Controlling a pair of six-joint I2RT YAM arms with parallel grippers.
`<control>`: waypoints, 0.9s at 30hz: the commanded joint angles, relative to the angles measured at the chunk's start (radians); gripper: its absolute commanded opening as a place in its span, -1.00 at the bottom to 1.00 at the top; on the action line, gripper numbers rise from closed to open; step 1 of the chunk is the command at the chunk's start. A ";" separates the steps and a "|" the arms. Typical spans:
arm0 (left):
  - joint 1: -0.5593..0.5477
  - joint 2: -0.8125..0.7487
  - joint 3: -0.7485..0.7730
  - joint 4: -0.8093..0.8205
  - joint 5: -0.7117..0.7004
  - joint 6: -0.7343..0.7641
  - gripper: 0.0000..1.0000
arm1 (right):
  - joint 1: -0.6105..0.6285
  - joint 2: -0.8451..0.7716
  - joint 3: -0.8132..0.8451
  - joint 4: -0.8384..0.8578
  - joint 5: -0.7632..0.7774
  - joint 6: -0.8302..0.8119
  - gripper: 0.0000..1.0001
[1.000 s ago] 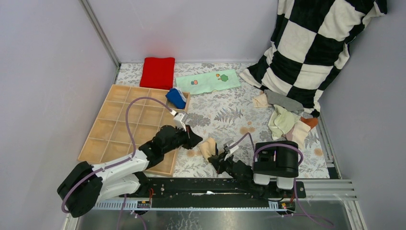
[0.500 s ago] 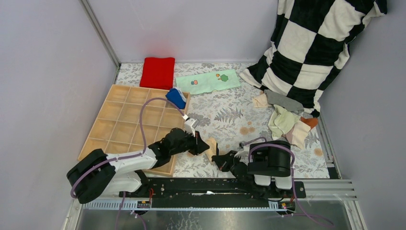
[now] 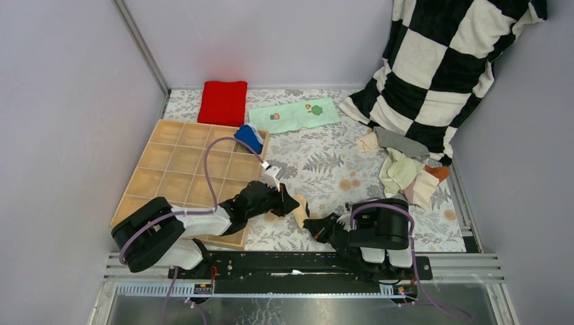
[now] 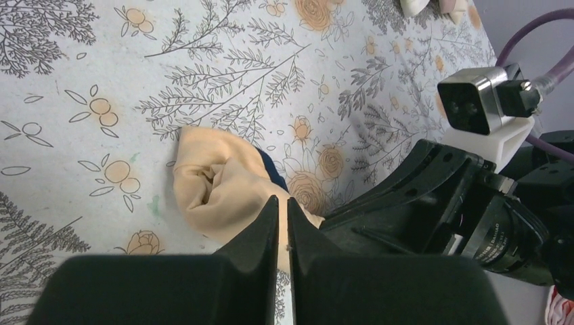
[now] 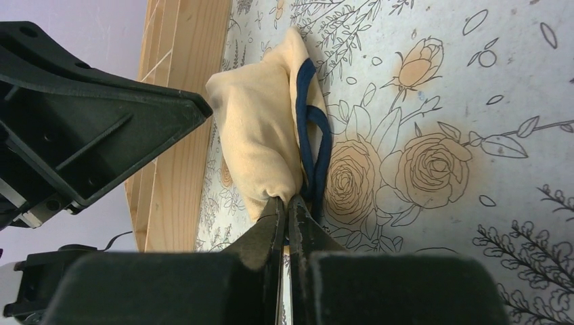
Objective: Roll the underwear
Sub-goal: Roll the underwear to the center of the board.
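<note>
Two pincers are meeting over one garment: the small tan cloth brief with navy trim (image 5: 260, 135), which is lying bunched into a short roll on the floral-covered bench (image 3: 325, 156), just beside the right edge of the shallow wooden compartment tray (image 3: 169, 169). Your left pincer (image 4: 282, 203) is hovering just above one side of the roll, its fingers almost together with nothing between them. Your right pincer (image 5: 285, 203) is squeezing fully together on the opposite end, where the navy band is gathering. You are gripping with the right pincer only, I judge, so the roll is not springing open before it goes to the tray, where a rolled blue-and-white striped brief (image 3: 248, 137) is sitting in the far right corner compartment. A loose heap of pale briefs (image 3: 406, 169) is waiting well apart on the right.
</note>
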 commanded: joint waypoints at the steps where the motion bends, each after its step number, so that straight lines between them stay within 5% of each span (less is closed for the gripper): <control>1: -0.004 0.031 0.004 0.139 -0.045 -0.022 -0.79 | 0.003 0.037 -0.017 0.063 0.034 -0.001 -1.00; 15: -0.005 0.141 -0.012 0.190 -0.026 -0.021 -0.86 | 0.002 0.021 0.001 0.038 0.020 -0.047 -0.97; 27: -0.006 0.247 -0.004 0.128 -0.093 -0.071 -1.00 | 0.003 -0.300 0.042 -0.328 0.044 -0.224 -0.11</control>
